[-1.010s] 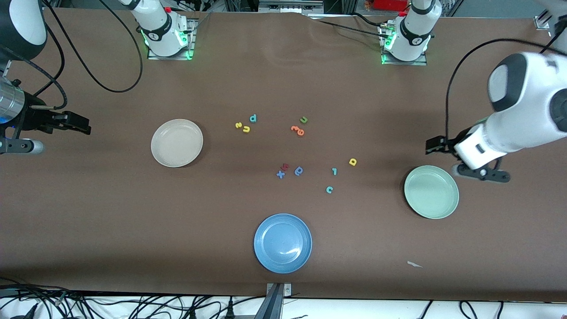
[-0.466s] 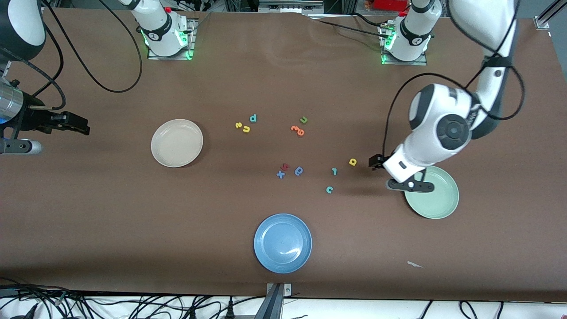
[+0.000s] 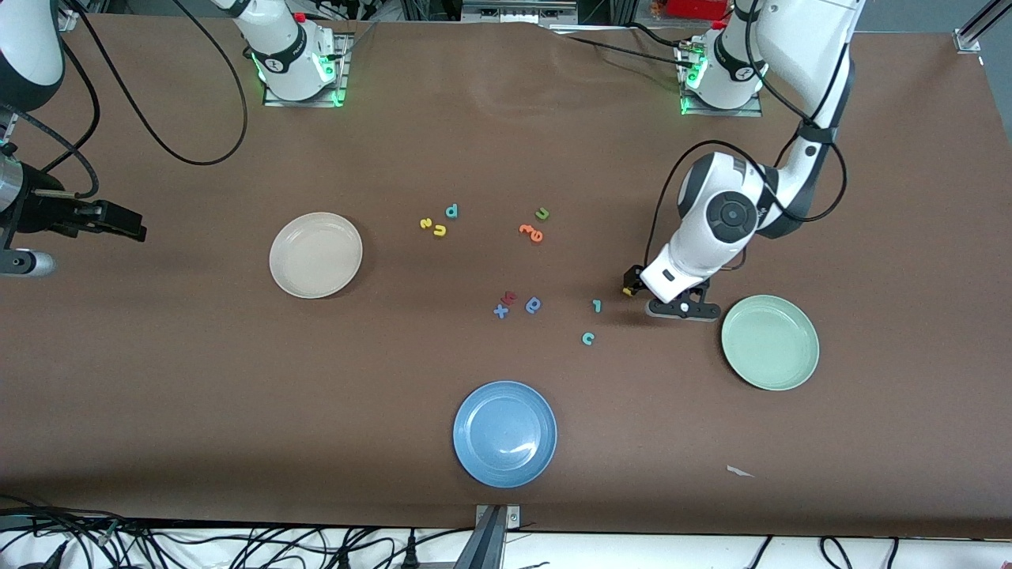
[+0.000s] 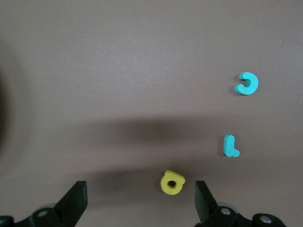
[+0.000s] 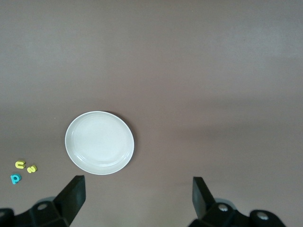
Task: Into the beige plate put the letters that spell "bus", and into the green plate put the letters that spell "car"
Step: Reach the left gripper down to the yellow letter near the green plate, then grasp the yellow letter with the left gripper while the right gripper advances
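On the tabletop we see the beige plate toward the right arm's end and the green plate toward the left arm's end, both holding nothing. Our left gripper hangs low over the yellow a, fingers spread wide around it and gripping nothing, while our right gripper waits over the tabletop's edge with fingers equally wide and bare. The teal r and c lie near the a, and the teal b, yellow u and s cluster farther from the camera, between the beige plate and the orange letters.
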{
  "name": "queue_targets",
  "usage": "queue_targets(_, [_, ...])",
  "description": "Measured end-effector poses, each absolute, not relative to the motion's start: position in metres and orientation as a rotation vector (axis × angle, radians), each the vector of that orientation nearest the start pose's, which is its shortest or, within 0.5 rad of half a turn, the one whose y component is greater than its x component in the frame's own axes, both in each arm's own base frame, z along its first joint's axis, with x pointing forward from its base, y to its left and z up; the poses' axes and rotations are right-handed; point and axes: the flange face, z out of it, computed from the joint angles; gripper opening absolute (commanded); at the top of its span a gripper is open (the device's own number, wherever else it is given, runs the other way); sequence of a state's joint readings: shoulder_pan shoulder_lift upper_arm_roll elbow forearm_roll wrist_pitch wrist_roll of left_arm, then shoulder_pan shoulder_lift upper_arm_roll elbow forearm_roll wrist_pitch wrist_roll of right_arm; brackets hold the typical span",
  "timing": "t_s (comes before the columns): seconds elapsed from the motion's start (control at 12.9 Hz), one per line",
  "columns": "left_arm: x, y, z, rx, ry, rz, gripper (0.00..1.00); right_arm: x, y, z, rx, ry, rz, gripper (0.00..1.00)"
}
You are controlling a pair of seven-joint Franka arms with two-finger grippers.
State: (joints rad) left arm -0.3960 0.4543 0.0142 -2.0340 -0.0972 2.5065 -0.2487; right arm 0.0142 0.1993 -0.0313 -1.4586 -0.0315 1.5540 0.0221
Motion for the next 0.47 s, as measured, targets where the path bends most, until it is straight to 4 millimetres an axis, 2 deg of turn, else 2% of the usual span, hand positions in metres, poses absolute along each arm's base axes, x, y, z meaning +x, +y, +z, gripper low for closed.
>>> queue_targets(0.23, [0.550,-0.236,0.186,-3.196,0.074,0.015,0.97,0.609,-0.002,0.559,-3.175,0.032,0.170,1.00])
queue_targets(0.39, [0.547,-0.237,0.176,-3.191,0.062,0.037,0.86,0.610,0.005,0.559,-3.175,0.018,0.171,1.00])
queue_targets(0.47, [0.547,-0.237,0.174,-3.191,0.056,0.040,0.77,0.610,0.009,0.559,-3.175,0.008,0.170,1.00])
